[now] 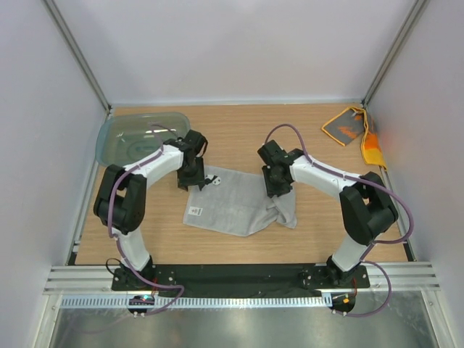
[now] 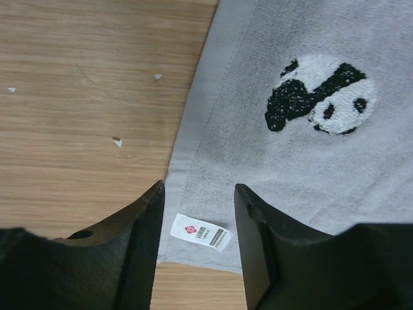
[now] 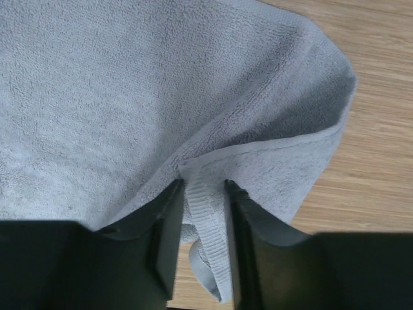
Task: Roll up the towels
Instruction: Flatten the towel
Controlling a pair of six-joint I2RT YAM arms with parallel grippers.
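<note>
Top external: grey towel [image 1: 232, 206] outside tub [image 1: 125, 138]

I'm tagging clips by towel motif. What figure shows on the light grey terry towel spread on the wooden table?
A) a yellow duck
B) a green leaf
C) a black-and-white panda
C: the left wrist view shows a black-and-white panda on the light grey terry towel, just beyond the open left gripper.

A light grey towel [image 1: 232, 206] was spread, rumpled at its right end, mid-way across the wooden table [image 1: 239, 134]. An orange towel [image 1: 348, 129] was laid at the far right corner, a teal tub [image 1: 125, 139] at the far left.
</note>
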